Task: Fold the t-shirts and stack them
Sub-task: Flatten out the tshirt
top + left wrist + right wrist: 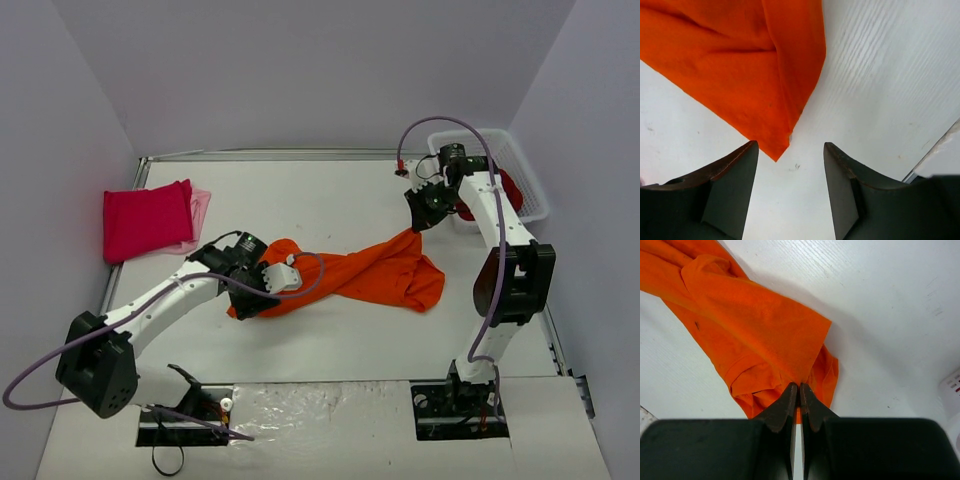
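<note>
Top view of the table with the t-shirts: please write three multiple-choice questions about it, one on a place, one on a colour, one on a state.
1. Where does the folded magenta t-shirt lie?
A. at the far left of the table
B. inside the basket
C. between the two arm bases

2. What colour is the t-shirt under it?
A. blue
B. pale pink
C. green

3. How are the right fingers?
A. wide open
B. shut on nothing
C. shut on the orange t-shirt

Answers:
1 A, it lies at the table's left edge.
2 B, the pale pink t-shirt peeks out at its right side.
3 C, the right wrist view shows cloth pinched between them.
</note>
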### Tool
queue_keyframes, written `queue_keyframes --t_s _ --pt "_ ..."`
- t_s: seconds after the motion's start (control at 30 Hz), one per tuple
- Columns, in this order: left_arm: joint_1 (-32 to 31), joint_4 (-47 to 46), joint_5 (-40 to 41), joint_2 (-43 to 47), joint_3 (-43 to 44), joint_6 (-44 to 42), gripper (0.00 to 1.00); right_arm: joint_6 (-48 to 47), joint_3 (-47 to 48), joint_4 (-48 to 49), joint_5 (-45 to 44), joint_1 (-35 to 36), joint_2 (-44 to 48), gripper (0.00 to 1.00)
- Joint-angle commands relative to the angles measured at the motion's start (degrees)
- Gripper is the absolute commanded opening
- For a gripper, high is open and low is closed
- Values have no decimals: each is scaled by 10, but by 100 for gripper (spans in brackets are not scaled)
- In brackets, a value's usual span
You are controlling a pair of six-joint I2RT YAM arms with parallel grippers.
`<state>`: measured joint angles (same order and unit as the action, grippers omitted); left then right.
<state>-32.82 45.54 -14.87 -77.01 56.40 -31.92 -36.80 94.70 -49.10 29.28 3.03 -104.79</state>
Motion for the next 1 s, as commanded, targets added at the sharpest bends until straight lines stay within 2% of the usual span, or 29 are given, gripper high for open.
queue_keyframes --t_s 0.0,0.1,0.43,0.97 --pt "6 25 52 42 -28 -59 54 13 8 -4 -6 -4 -5 0" --pt "9 10 88 61 -63 -84 54 19 7 -1 -10 -4 -9 0" --pt "37 -34 90 47 -110 -123 51 31 -1 3 -25 -10 -12 0" --pt "70 -66 85 -46 -81 -121 45 33 -7 8 -27 -18 -23 0"
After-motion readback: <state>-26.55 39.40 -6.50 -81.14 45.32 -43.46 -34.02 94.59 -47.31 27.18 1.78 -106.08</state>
